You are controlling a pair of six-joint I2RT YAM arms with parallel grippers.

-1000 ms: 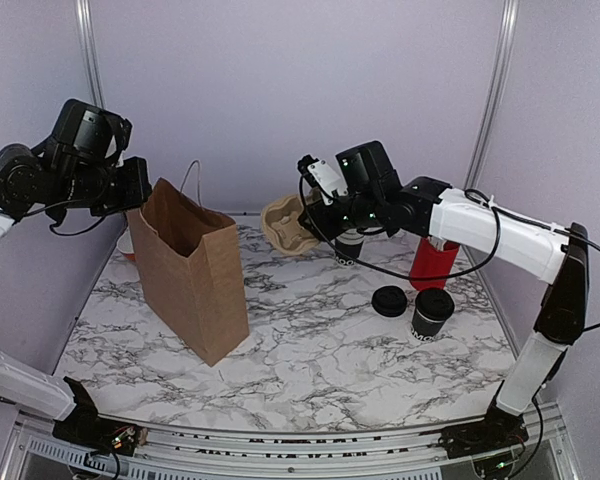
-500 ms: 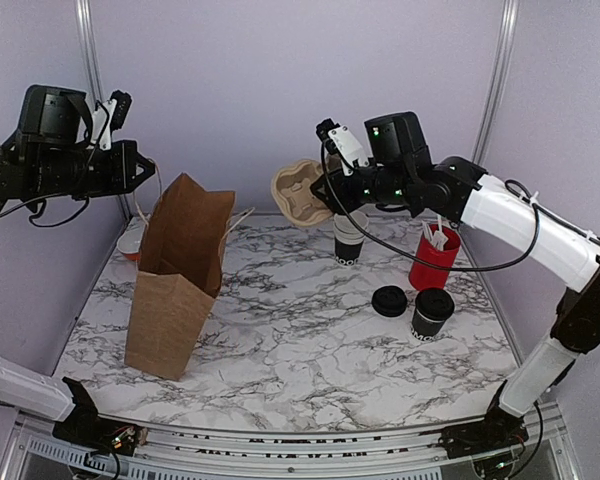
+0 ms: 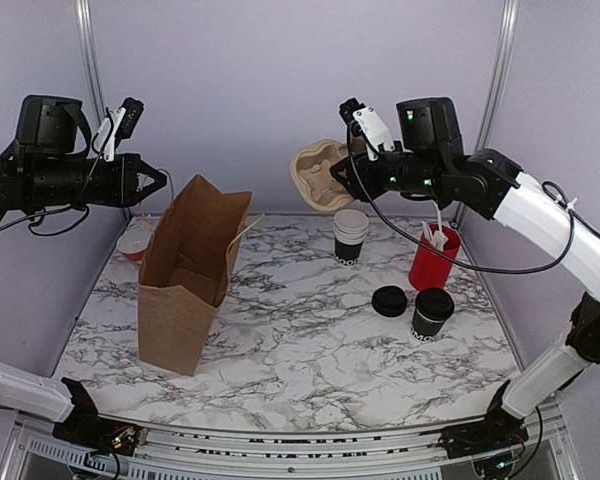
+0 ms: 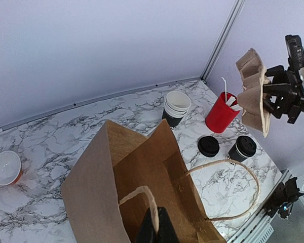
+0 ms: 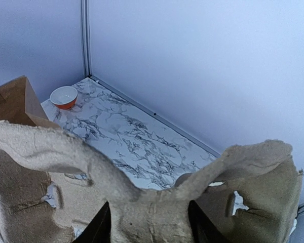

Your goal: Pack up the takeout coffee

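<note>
From where I stand, the step in hand looks like preparation rather than packing. The left gripper (image 3: 152, 186) is clenched on one thin loop handle (image 4: 142, 195) of the tall brown paper bag (image 3: 185, 290). It holds that side up so the mouth gapes, while the bag's base hangs clear above the left half of the bench (image 3: 310, 370).

The right gripper (image 3: 348, 182) hangs high over the far edge, grasping a beige moulded-pulp cup carrier (image 3: 320, 177) by one rim. The carrier is tipped on edge with its pockets facing the bag.

The small black lidded paper coffee cup (image 3: 432, 312) stands untouched near the right edge. It is just beside the low pile of black lids (image 3: 389, 300) and nearer to me than the red holder of white stirrers (image 3: 433, 258). The stack of white-rimmed black cups (image 3: 350, 237) sits towards the far edge, and a small red bowl (image 3: 135, 243) sits by the far left corner.

I judge the next move to be carrying the carrier across to the bag's mouth. That calls for turning it flat and lowering it between the paper walls without snagging the loose handle (image 4: 228, 190) or collapsing the side. The coffee has yet to be fetched.
</note>
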